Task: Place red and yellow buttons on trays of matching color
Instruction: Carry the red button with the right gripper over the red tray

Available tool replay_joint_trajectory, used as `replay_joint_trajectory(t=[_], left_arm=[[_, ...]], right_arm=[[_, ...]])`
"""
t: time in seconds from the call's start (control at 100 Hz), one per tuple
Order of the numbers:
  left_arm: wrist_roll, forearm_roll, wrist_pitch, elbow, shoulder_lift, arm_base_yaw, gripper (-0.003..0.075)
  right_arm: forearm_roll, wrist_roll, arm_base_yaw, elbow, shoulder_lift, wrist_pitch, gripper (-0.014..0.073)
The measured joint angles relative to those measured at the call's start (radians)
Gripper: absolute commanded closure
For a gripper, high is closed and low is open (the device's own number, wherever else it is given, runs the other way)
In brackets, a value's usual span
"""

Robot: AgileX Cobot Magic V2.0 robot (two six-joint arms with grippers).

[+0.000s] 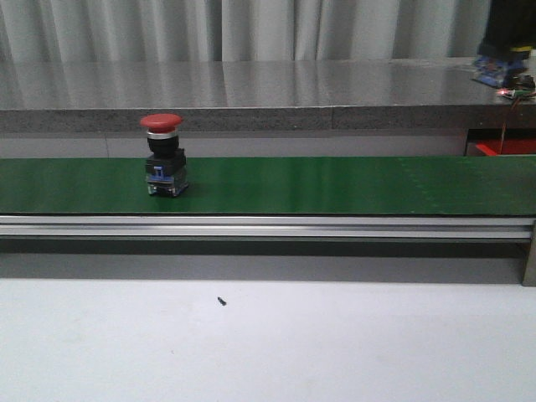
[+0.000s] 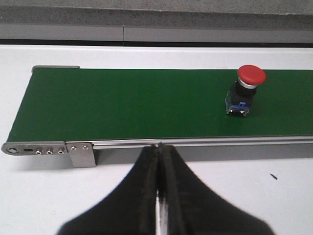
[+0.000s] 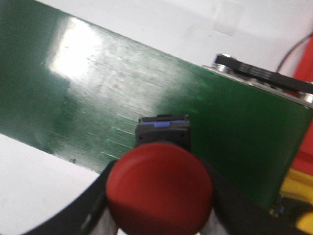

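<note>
One red button (image 1: pixel 164 156) with a black and blue base stands upright on the left part of the green conveyor belt (image 1: pixel 335 184). In the left wrist view the same button (image 2: pixel 246 90) is on the belt, well ahead of my left gripper (image 2: pixel 159 147), which hangs shut and empty over the white table. My right gripper (image 3: pixel 161 196) is shut on a second red button (image 3: pixel 160 188), its fingers flanking the red cap, above the belt's end. A red tray (image 1: pixel 507 148) shows beyond that end. A yellow surface (image 3: pixel 297 188) lies beside it. A yellow button is partly in view on the yellow surface.
The belt's metal rail (image 1: pixel 268 226) runs along its near side. A grey counter (image 1: pixel 251 92) rises behind the belt. My right arm (image 1: pixel 509 33) hangs at the far right. A small dark speck (image 1: pixel 221 301) lies on the white table (image 1: pixel 268 343).
</note>
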Motion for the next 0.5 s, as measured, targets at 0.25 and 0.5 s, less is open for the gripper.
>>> replay_joint_trajectory(t=[0.25,0.5], left_arm=[[0.0,0.0,0.0,0.0,0.0,0.0,0.074],[0.0,0.0,0.0,0.0,0.0,0.0,0.074]], right_arm=[[0.0,0.01,-0.191,0.124,-0.113,-0.037,0.0374],[0.002,0.092,-0.425,0.186,-0.136,-0.063,0.0374]])
